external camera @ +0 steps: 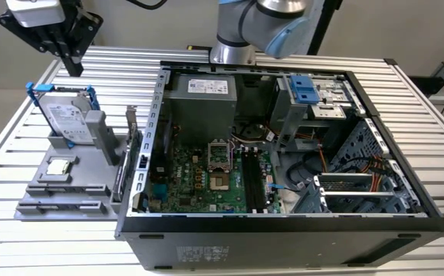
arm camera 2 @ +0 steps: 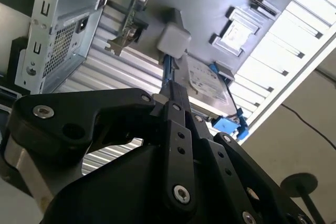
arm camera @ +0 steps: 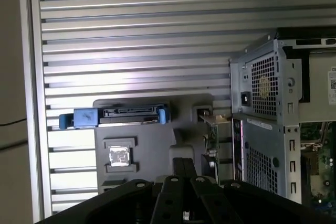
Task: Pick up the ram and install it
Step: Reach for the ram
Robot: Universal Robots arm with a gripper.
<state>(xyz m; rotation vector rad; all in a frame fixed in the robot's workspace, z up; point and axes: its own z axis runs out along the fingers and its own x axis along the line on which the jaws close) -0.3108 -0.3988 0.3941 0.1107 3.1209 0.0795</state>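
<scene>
Note the gripper (external camera: 74, 69) high over the table (external camera: 425, 103), toward the exterior view's left, closed on nothing. Look in the exterior view for the ram (arm camera: 211, 141): probably in the long low slots at the gray holder's front, stood there for a grab from above. Mind the hard drive (external camera: 65, 118) upright near it, and the chip (external camera: 57, 167). See the memory slots (external camera: 251, 178) inside the case, seemingly unfilled, hemmed by cables (external camera: 313, 155).
</scene>
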